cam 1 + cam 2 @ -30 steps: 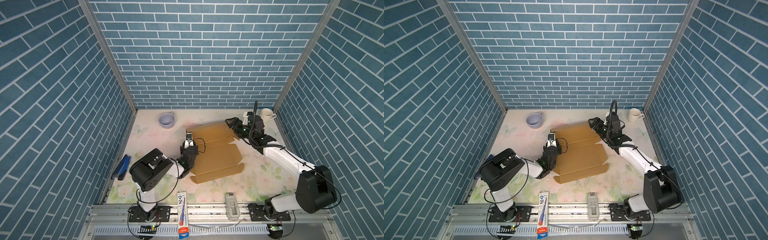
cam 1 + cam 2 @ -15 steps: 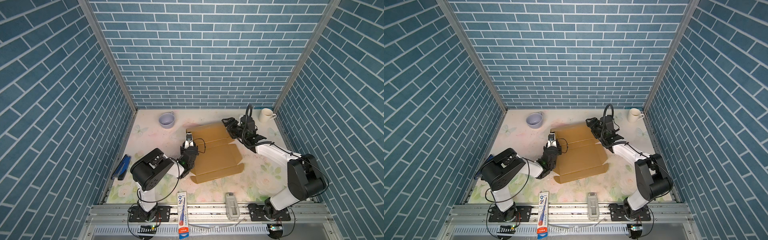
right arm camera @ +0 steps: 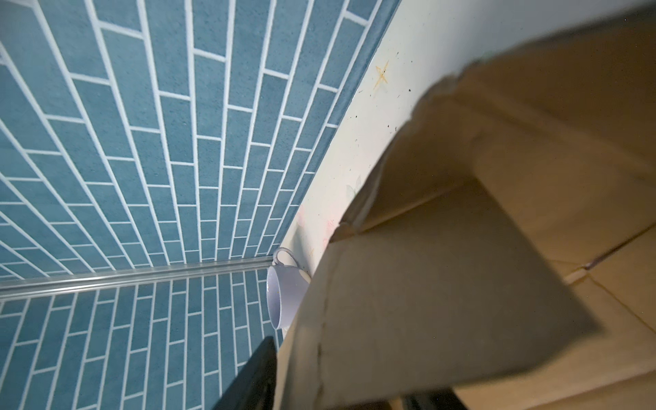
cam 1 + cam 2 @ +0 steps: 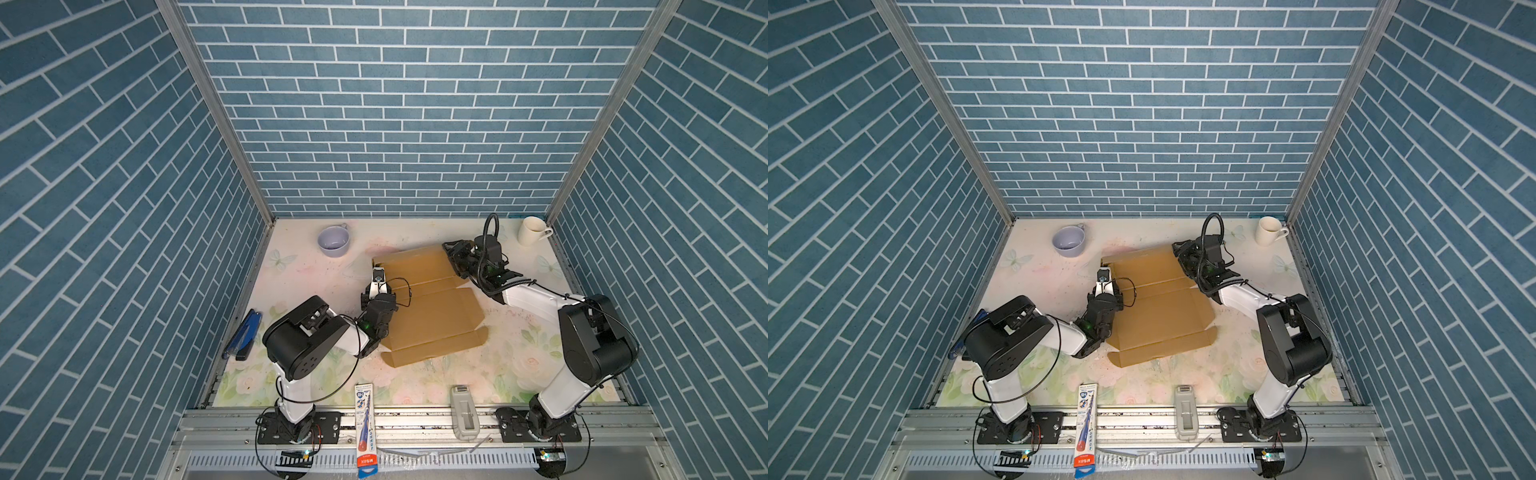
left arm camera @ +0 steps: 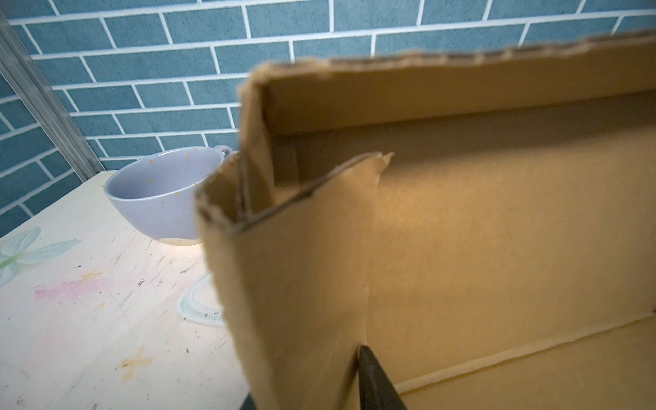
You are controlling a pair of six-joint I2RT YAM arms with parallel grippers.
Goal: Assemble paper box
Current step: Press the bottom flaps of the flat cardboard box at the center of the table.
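1. The left arm [image 4: 305,340] and the right arm [image 4: 594,345] each consisted of bulky black joint housings joined by smooth white links.
2. Each arm stood on a flat black base plate [image 4: 328,428] fitted with small silver screws.
3. A thick black cable [image 4: 490,226] formed a loop at the right wrist; thin black wires [image 4: 401,291] looped at the left wrist.
4. A small green indicator light [image 4: 368,326] glowed on the left arm's black wrist section.
5. The left gripper [image 5: 312,394] and the right gripper [image 3: 337,394] had matte black fingers.

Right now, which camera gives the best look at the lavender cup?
The left wrist view: the lavender cup is close and large, speckles visible, only its edge hidden behind the paper box. Both top views show it whole but small. The right wrist view shows part behind the box.
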